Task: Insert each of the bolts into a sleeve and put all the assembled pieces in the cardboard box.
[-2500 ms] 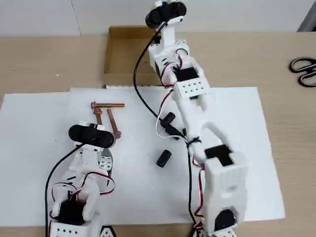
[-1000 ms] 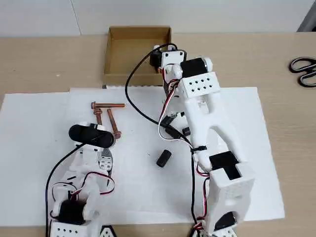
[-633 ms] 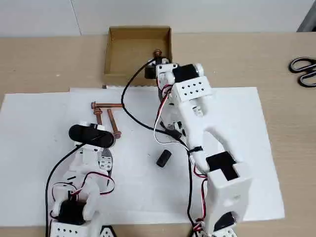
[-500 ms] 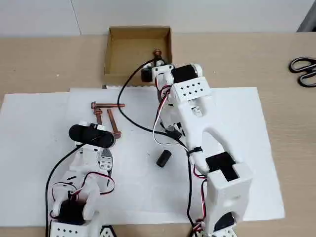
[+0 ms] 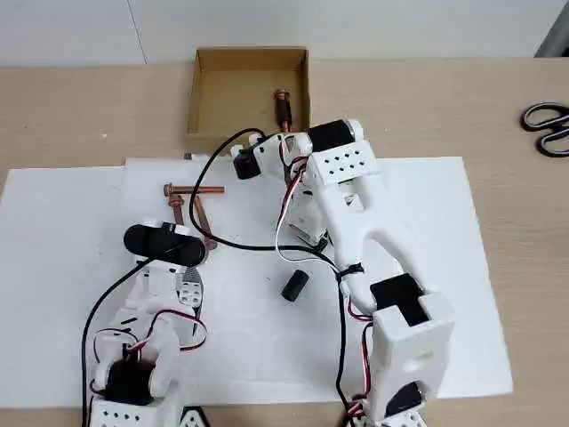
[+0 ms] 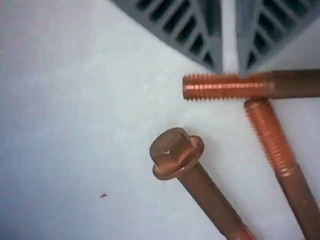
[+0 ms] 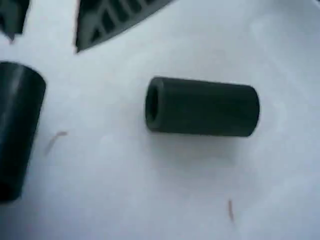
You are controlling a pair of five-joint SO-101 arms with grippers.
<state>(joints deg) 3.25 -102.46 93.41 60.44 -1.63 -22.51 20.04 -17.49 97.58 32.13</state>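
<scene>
**Right jaws apart and empty, piece already in the box**

Right gripper (image 7: 50,35): jaws apart with a clear gap and nothing between them. It hangs over the white paper (image 5: 71,267). A black sleeve (image 7: 202,106) lies on its side near the tips, not touching. A second sleeve (image 7: 17,135) sits at the frame edge, apart from the first.

Left gripper (image 6: 230,65): jaws almost together with only a thin slit, holding nothing. The tips are right at the threaded end of the first bolt (image 6: 227,86); can't tell if they touch it. The second bolt (image 6: 277,145) has its thread end just beside the first. The third bolt (image 6: 177,152) shows its flanged head, apart from both.

Assembled piece (image 5: 284,108): a bolt in a sleeve, lying inside the cardboard box (image 5: 213,89) along the wall on the right arm's side.

High view also has a loose sleeve (image 5: 295,285) in the open on the paper beside the right forearm. Can't tell if it's one of the two above.

Diff: 2.5 s ago the right arm was stretched across the box. It has since pulled back over the paper, with the wrist swung toward the left arm. The piece hasn't shifted in the last 0.6 s. Left arm, bolts and loose sleeve are unchanged.
</scene>
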